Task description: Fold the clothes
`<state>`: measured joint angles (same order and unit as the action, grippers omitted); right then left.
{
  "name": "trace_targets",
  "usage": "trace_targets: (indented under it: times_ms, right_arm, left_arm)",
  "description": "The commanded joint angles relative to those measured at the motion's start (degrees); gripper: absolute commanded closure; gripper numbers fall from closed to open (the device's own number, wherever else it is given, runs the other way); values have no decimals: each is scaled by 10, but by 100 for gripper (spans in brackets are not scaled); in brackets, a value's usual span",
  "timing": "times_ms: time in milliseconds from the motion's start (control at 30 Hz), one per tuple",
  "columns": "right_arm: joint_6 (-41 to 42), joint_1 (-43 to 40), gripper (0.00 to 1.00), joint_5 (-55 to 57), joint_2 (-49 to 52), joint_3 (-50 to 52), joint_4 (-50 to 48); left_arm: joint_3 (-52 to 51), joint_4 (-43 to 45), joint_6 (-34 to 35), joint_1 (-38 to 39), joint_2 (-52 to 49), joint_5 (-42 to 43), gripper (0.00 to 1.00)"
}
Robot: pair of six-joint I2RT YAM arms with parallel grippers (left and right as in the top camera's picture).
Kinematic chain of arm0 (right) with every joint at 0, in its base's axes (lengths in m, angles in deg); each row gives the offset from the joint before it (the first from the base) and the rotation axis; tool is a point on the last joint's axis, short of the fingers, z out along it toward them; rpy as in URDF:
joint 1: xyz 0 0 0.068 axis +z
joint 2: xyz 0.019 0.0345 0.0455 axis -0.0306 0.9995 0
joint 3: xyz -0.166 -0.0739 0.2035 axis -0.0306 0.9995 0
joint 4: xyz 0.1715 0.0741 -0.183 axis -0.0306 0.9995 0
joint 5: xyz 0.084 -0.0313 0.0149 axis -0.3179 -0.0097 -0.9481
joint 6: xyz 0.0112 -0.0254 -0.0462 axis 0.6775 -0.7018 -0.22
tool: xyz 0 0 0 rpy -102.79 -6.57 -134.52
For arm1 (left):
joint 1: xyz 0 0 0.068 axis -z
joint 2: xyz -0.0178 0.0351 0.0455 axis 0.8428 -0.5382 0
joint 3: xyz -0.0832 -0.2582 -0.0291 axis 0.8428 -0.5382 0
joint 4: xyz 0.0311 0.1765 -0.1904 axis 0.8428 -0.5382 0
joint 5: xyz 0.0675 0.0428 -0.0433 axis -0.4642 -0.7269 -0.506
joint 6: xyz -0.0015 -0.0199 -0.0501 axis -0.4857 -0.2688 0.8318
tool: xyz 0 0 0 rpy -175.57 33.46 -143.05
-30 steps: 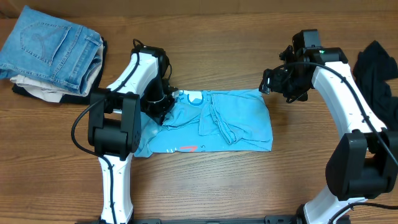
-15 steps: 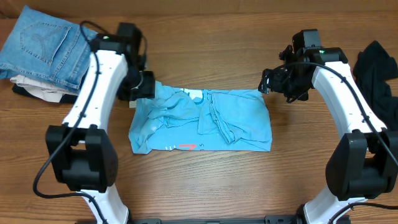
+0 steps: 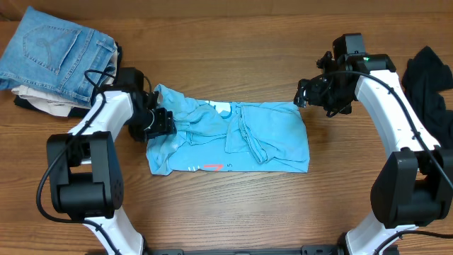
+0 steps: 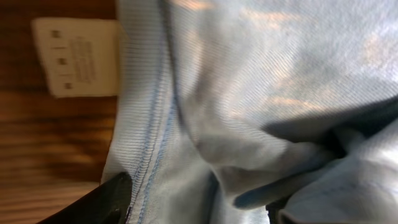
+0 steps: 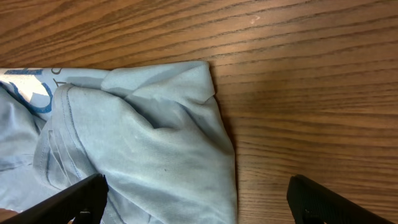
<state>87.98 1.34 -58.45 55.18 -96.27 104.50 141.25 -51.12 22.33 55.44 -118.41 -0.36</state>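
Observation:
The sky-blue T-shirt [image 3: 272, 142] lies crumpled flat in the middle of the wooden table, red lettering showing at its front hem. My left gripper [image 3: 161, 122] sits low at the shirt's left edge, jaws apart, with blue cloth [image 4: 249, 81] bulging between the dark fingers [image 4: 102, 202]. A white care label [image 4: 74, 56] lies on the wood beside the seam. My right gripper [image 3: 306, 93] hovers open over the shirt's far right corner [image 5: 186, 81], one finger [image 5: 74, 199] above cloth and the other above bare wood.
A stack of folded clothes with blue jeans [image 3: 56, 57] on top stands at the back left. A dark garment [image 3: 432, 78] lies heaped at the right edge. Bare table [image 3: 233, 212] runs along the front.
The left gripper started closed near the collar, swung out to the back left, then came down at the shirt's left edge with jaws apart. The shirt's left side now lies spread further left. The right arm stayed put.

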Motion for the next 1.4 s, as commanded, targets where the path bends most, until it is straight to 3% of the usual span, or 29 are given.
trace_targets:
  times_ms: [0, 400, 633, 1133, 1267, 1333, 1367]
  right_arm:
    - [-4, 2, 4, -3, 3, -13, -2]
    - [-4, 2, 4, -8, 3, -13, -5]
    - [-4, 2, 3, -8, 3, -13, 1]
    - [-4, 2, 3, -8, 3, -13, 10]
    - [-4, 2, 4, -8, 3, -13, 10]
    - [-4, 2, 4, -8, 3, -13, 10]
    - [-4, 2, 4, -8, 3, -13, 10]
  left_arm:
    - [-7, 17, -64, -17, -11, -31, 25]
    - [45, 17, -151, -17, -10, -29, 23]
    - [43, 60, -164, -10, -11, 2, 23]
    - [-50, 89, -199, 2, -11, 24, 25]
    - [-53, 97, -198, 11, -11, 118, 42]
    - [-53, 99, -183, 19, -11, 156, 66]
    - [-53, 100, -170, 21, -11, 167, 71]
